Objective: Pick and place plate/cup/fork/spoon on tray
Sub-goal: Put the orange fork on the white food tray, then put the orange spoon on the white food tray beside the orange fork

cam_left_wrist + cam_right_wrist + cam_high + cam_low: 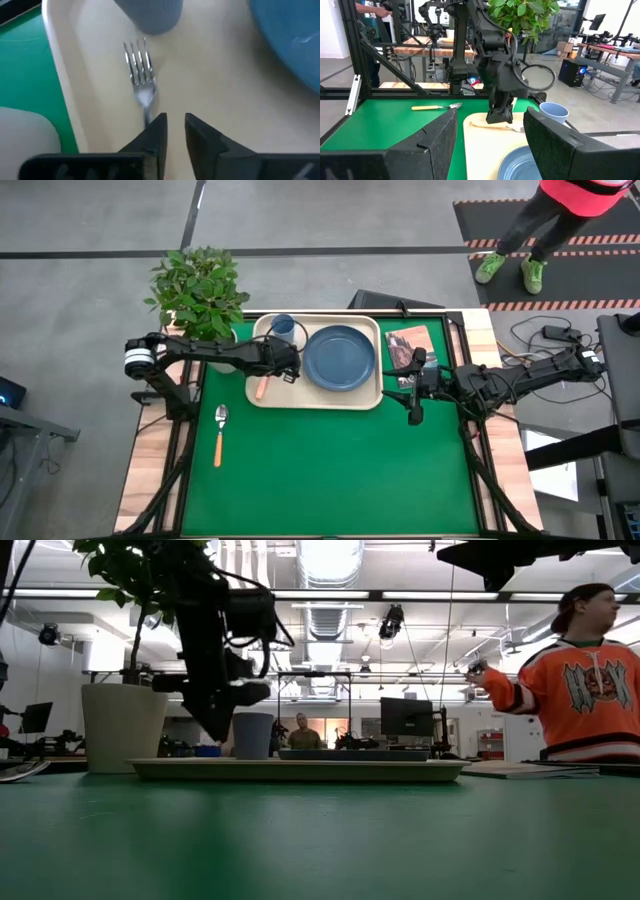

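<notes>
— High view: what's in the tray [262,398]?
— Plate [340,358], cup [283,328] and fork [141,82]; the spoon [220,432] lies on the bench [330,470] near-left.
— Left end effector [174,131]?
— Narrowly parted, empty, over the fork handle. Right end effector [490,140] is half open, empty.

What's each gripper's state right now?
Left gripper: open, fingers narrowly apart, over the fork lying on the tray, holding nothing.
Right gripper: half open, empty, beside the tray's right edge.
</notes>
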